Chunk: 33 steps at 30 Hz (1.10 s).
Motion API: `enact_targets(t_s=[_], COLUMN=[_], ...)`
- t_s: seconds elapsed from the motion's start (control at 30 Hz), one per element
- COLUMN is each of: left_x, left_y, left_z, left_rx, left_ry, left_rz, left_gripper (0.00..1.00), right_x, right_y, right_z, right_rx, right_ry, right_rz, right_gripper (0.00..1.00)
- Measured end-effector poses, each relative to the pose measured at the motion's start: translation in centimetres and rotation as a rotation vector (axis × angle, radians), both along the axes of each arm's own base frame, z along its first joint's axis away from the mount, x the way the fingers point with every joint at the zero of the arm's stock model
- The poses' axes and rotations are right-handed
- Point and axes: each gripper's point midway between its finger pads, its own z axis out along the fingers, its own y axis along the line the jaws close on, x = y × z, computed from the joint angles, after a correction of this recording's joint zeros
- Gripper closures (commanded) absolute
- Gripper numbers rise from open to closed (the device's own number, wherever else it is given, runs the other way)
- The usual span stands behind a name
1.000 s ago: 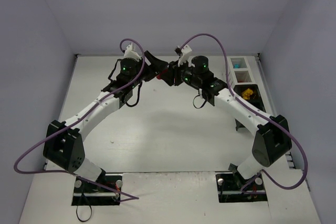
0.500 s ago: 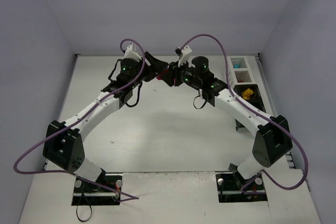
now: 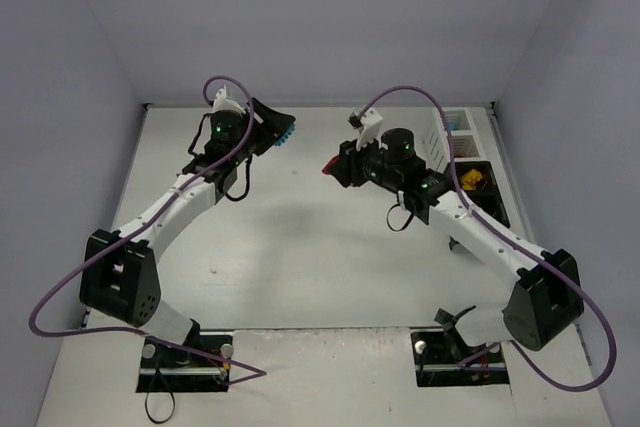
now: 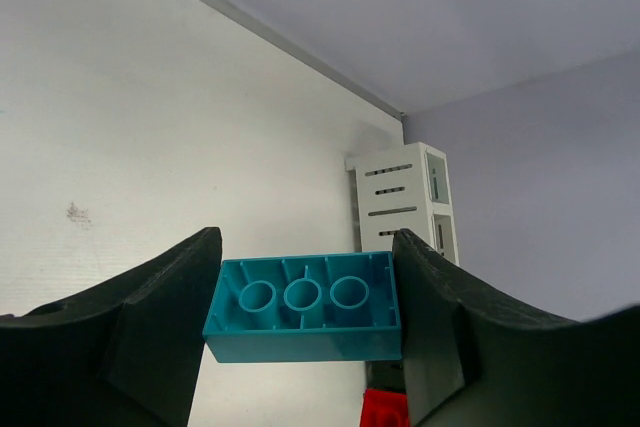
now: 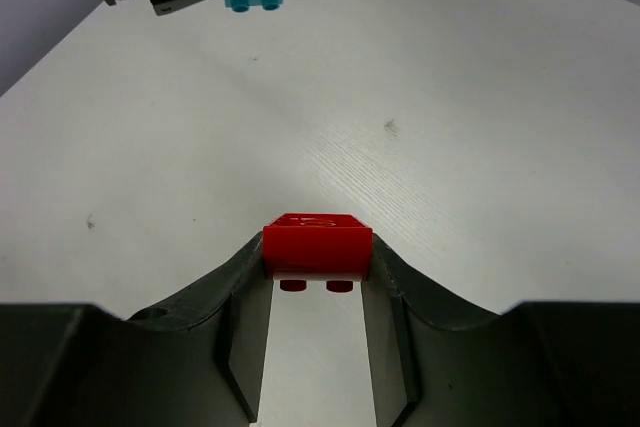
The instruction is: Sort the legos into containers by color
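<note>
In the top view the left gripper (image 3: 278,133) sits toward 11 o'clock of the table (image 3: 300,247). Its 2 fingers are clamped on the short ends of a cyan brick (image 4: 305,307), which is held off the surface with its hollow underside facing the wrist camera. The right gripper (image 3: 335,164) lies near 12 o'clock, well apart from the left, and pinches a red brick (image 5: 318,244) between its fingers. At 2 o'clock, along the table's right edge, stands the row of containers. The white slatted bin (image 3: 455,127) is farthest, and next to it a black bin (image 3: 480,164) holds yellow and orange pieces (image 3: 471,181).
</note>
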Motion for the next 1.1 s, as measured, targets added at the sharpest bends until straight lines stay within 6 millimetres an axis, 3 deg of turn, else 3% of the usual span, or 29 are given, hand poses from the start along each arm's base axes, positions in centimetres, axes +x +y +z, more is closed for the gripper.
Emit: enact_targets(t_s=[0.1,0.17,0.23,0.33,0.47,0.6,0.73,0.83,0.87,0.93,0.97,1.1], left_x=[0.1,-0.1,-0.5,-1.2,-2.8,-4.3,-5.1,-5.3,-5.4,-5.5,-5.6,-5.7], left_y=[0.1,0.1,0.0,0.2,0.6,0.8,1.0,0.9,0.9,0.9,0.9,0.8], left_z=[0.0,-0.4,-1.1,-2.3,-2.5,-0.9,0.4,0.5,0.5,0.2,0.2,0.0], left_rx=[0.002,0.005,0.015,0.040,0.070,0.079,0.077,0.079,0.080,0.084,0.085,0.086], left_ry=[-0.001,0.002,0.014,0.035,0.044,0.015,-0.015,-0.017,-0.015,-0.007,-0.003,0.005], left_rz=[0.006,0.003,-0.005,-0.019,-0.046,-0.073,-0.088,-0.095,-0.098,-0.104,-0.105,-0.110], left_gripper=[1.00,1.00,1.00,1.00,0.99,0.99,0.98,0.97,0.97,0.95,0.94,0.94], right_x=[0.6,2.2,4.4,7.4,9.8,11.4,12.8,13.3,13.3,13.2,13.2,13.2], right_y=[-1.5,-4.2,-8.4,-16.4,-25.2,-30.9,-33.4,-33.8,-33.8,-33.7,-33.6,-33.4], right_z=[-0.1,-0.3,-0.5,-0.5,0.8,0.1,-3.3,-6.4,-7.3,-9.0,-9.5,-9.6], right_rx=[-0.025,-0.046,-0.074,-0.117,-0.127,-0.139,-0.159,-0.185,-0.193,-0.207,-0.208,-0.204], right_ry=[-0.002,-0.002,0.001,0.009,0.005,0.034,0.119,0.195,0.219,0.264,0.280,0.292], right_rz=[-0.050,-0.142,-0.286,-0.550,-0.827,-0.983,-1.039,-1.042,-1.040,-1.033,-1.031,-1.017], right_gripper=[1.00,1.00,1.00,1.00,1.00,1.00,0.98,0.90,0.76,0.59,0.45,0.30])
